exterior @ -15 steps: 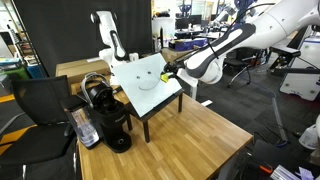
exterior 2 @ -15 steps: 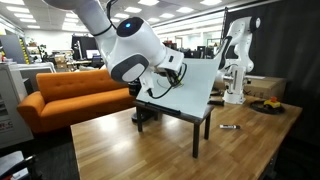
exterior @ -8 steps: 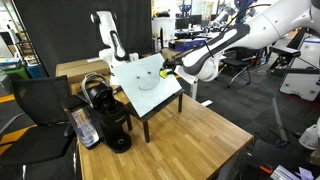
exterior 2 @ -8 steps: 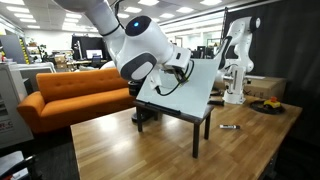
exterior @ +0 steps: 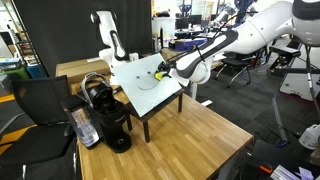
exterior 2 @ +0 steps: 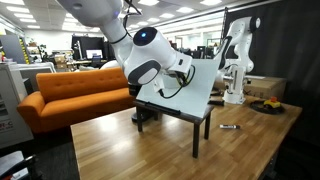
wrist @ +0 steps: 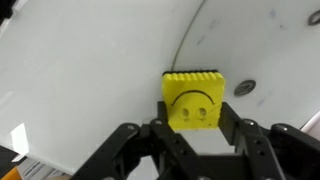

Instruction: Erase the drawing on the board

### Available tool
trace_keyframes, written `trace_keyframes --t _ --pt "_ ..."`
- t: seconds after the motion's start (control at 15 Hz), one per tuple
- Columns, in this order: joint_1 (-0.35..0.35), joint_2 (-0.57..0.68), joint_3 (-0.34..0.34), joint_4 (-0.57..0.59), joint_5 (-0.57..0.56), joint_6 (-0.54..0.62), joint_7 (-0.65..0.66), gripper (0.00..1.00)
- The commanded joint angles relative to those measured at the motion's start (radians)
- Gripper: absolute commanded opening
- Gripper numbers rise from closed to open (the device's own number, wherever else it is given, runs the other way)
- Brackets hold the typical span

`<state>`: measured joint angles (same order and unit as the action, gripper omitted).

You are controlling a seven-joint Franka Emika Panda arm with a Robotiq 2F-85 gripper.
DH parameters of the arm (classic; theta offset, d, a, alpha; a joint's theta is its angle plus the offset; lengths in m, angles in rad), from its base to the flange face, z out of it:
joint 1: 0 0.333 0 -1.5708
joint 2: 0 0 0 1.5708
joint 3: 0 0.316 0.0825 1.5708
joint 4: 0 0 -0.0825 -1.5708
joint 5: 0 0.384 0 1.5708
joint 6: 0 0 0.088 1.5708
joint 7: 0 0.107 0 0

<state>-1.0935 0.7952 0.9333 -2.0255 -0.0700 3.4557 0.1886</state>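
Note:
The white board stands tilted on a dark frame on the wooden table and shows in both exterior views. The drawing's curved smile is faint on it. In the wrist view a thin dark curve and an oval dot mark the board. My gripper is shut on a yellow ridged eraser block that carries its own smiley, held against the board. In an exterior view the gripper is over the board's upper right part; it also shows from the other side.
A black coffee machine and a black chair stand beside the board. A second white arm stands behind it. An orange sofa, a marker on the table and a coiled black cable with an emergency stop button are nearby.
My gripper with the yellow eraser has moved from the board's right edge inward over its surface, toward the drawing. The board has not moved.

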Motion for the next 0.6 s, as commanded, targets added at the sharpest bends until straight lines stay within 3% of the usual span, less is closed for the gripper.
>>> trace_keyframes --t 0.0,0.53 --pt "0.029 0.016 -0.026 0.025 -0.029 0.0 -0.004 0.27" --pt "0.008 0.011 -0.031 -0.028 -0.118 0.001 -0.033 0.27"
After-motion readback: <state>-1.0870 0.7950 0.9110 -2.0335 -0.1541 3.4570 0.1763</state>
